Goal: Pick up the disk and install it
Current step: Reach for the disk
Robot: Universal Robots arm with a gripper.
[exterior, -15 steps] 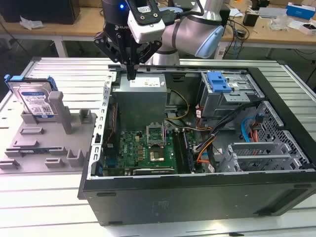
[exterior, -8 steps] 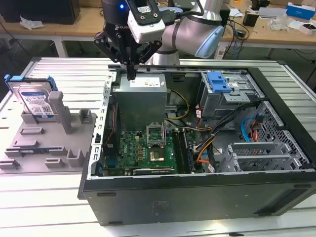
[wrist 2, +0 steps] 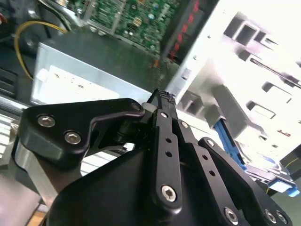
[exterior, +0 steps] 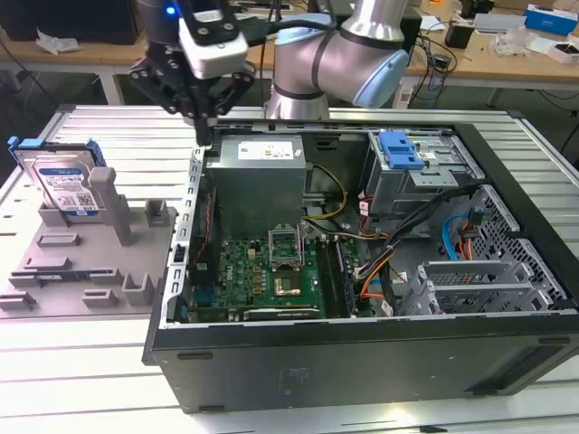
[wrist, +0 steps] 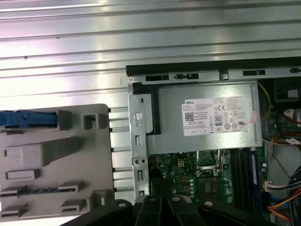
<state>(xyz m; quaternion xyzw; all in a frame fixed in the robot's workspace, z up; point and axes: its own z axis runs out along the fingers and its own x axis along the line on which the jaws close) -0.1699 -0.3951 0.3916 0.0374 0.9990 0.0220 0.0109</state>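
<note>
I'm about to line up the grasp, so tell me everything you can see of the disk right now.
The disk is a flat silver rectangular drive with a white-and-blue label, framed by a blue plastic carrier bracket. It stands on edge, leaning back, in a grey holder to the exterior view's left of the open computer case. Only the holder touches it. The gripper is apart from it, above the case's wall nearest the holder.

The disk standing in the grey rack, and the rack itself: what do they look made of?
The flat silver disk looks like bare metal, faintly shiny, under a white-and-blue label, probably paper. Its blue frame looks like moulded plastic: solid colour, rounded tabs. The matt grey rack seems plastic too, dull and uniform, though painted metal cannot be ruled out.
</note>
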